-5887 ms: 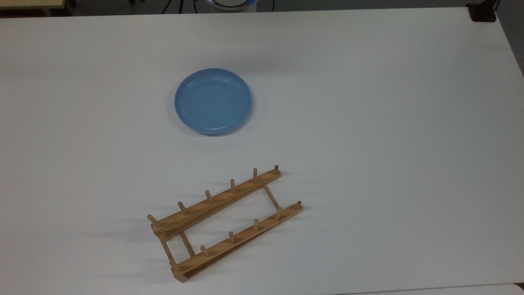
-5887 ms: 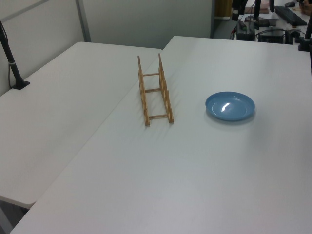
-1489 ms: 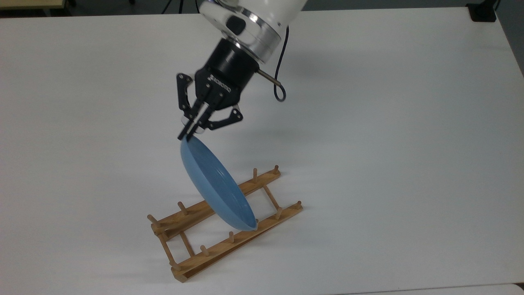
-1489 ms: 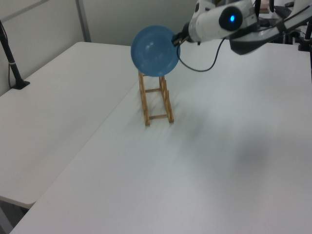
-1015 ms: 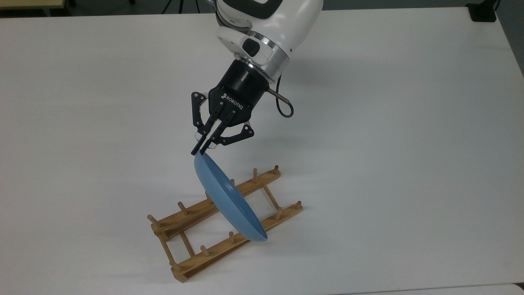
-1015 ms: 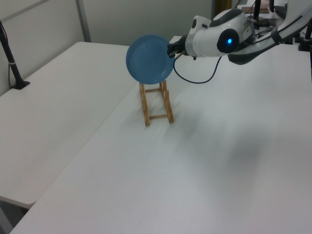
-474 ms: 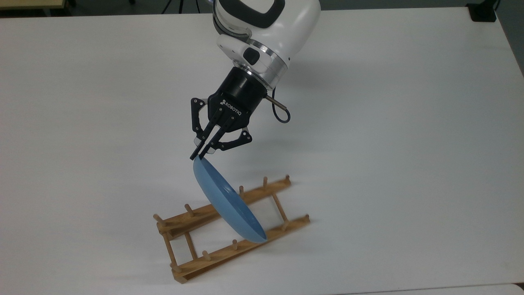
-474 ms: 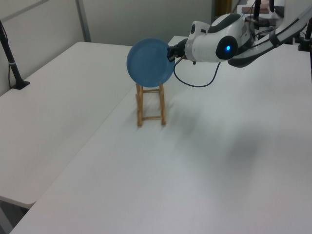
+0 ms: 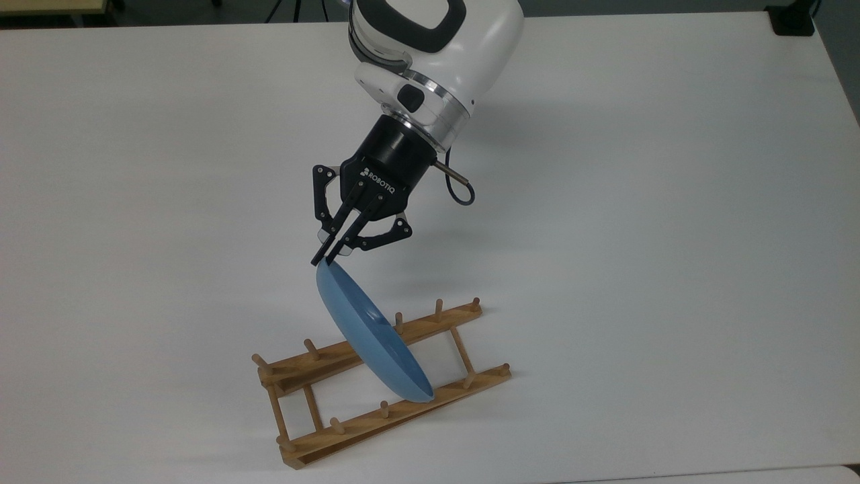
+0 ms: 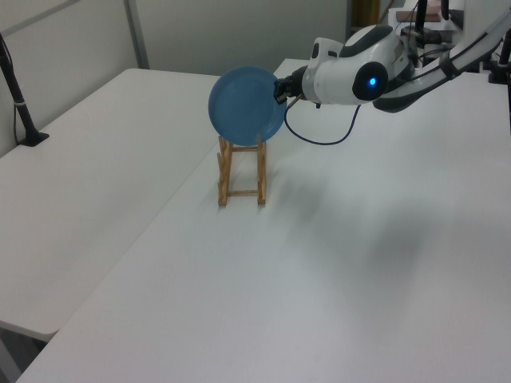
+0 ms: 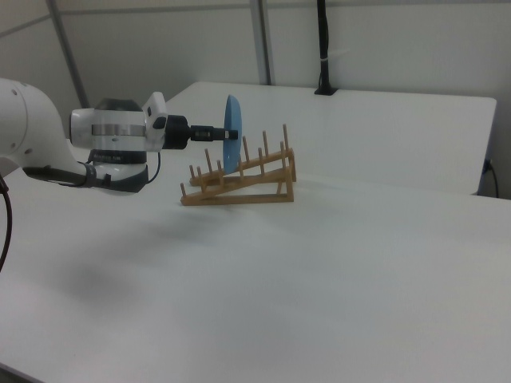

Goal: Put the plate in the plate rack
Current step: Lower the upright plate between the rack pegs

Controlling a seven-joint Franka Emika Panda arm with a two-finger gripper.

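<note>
The light-blue plate (image 9: 373, 336) stands on edge, tilted, with its lower rim down among the pegs of the wooden plate rack (image 9: 322, 356). My gripper (image 9: 322, 259) is shut on the plate's upper rim, coming in from above in the top view. In the left view the plate (image 10: 246, 105) faces the camera above the rack (image 10: 239, 171), and the gripper (image 10: 279, 88) holds its right edge. In the right view the plate (image 11: 232, 132) is seen edge-on over the rack (image 11: 239, 179), with the gripper (image 11: 224, 133) on its left side.
The rack lies on a wide white table (image 9: 638, 269), near its front edge in the top view. A black clamp (image 9: 793, 20) sits at the far right corner. A black pole (image 10: 20, 104) rises from the adjoining table on the left view's left.
The plate has come down a little into the rack. The rack has slid and turned slightly, its right end moving toward the top view's lower right. The gripper stays shut on the rim.
</note>
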